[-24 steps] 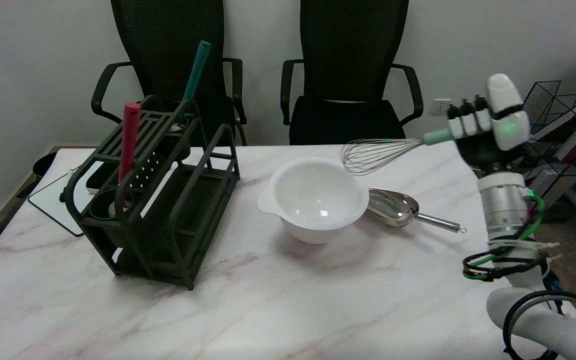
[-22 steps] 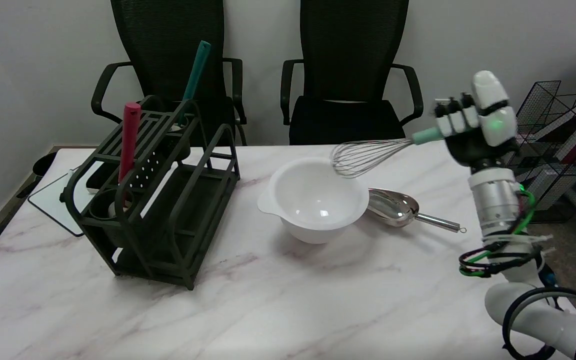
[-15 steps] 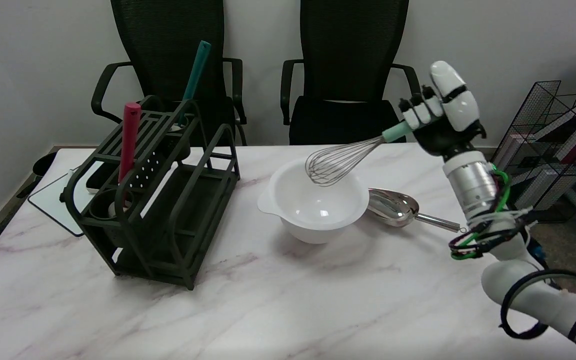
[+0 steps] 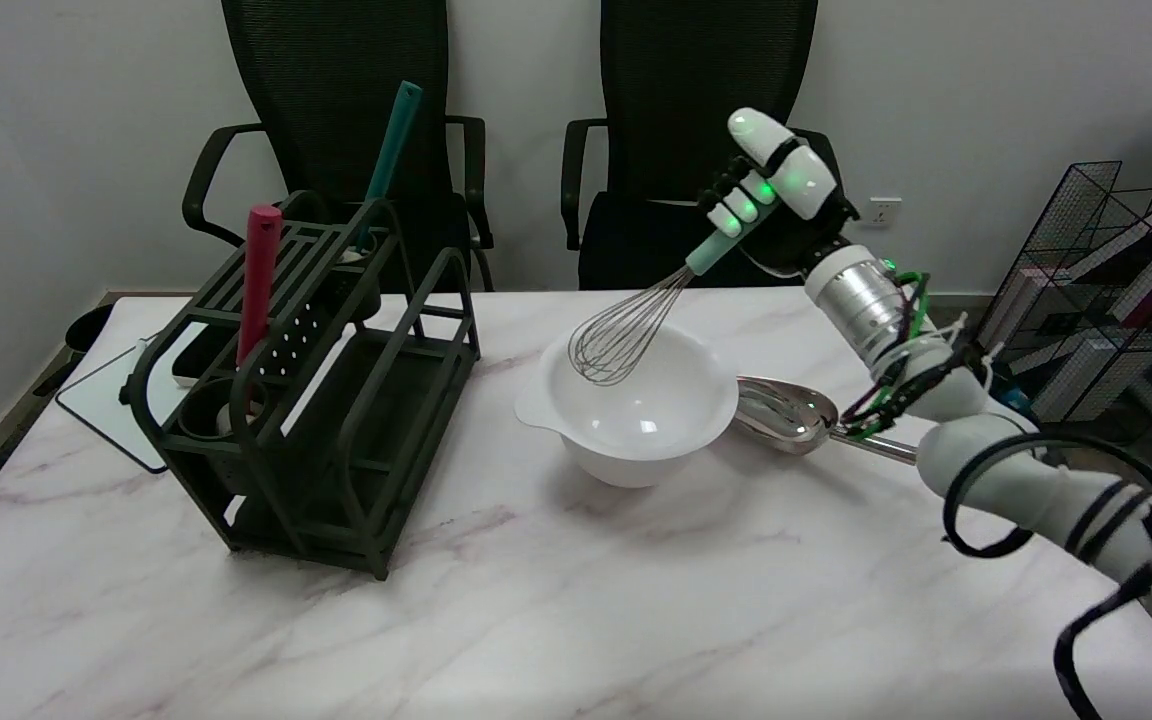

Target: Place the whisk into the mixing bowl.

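Whisk angled down over the bowl, held by its handle.

The whisk [image 4: 626, 335] slants from its mint handle at 1 o'clock to its wire head at 7 o'clock; the head sits over the mixing bowl [image 4: 576, 440], low in its opening toward the 10 o'clock side, and whether the wires touch the inner wall cannot be told. The right hand [image 4: 771, 215] has its fingers wrapped tight round the handle, raised above the far rim, which likely keeps the tilt steep enough for the head to clear the rim and drop inside. Judged from this, lowering and letting go remain. Just beside the bowl at 3 o'clock lies a metal scoop [image 4: 786, 410], bowl-end toward it. Well apart at 9 o'clock stands a dark rack [image 4: 336, 400] holding a red handle [image 4: 258, 280] and a teal handle [image 4: 391, 140] upright.
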Robot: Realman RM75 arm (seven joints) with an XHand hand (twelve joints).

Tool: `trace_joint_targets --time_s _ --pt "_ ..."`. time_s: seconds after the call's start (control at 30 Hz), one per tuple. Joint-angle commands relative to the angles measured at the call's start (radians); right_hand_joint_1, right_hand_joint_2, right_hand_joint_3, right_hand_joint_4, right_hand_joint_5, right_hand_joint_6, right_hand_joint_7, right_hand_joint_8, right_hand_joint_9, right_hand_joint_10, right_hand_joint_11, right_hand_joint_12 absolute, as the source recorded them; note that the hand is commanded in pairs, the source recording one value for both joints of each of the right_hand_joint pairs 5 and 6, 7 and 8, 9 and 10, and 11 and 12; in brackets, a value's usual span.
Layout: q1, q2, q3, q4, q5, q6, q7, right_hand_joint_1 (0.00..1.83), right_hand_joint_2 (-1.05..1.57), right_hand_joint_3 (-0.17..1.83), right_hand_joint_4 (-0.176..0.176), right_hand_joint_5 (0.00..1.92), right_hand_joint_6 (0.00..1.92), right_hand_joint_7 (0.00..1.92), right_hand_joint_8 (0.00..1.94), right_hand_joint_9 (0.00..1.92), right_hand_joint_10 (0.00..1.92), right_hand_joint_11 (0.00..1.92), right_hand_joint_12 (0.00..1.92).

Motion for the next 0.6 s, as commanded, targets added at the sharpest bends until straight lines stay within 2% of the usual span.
trace_joint_targets --time_s 0.03,0.6 --pt "0.414 0.026 -0.35 0.382 -0.01 -0.136 0.01 1.2 1.47 0.39 0.0 1.92 1.92 1.92 1.92 1.92 1.92 1.92 1.92" --pt "0.342 0.04 -0.347 0.389 0.0 -0.142 0.05 1.2 1.44 0.42 0.0 1.92 1.92 1.92 1.92 1.92 1.92 1.92 1.92"
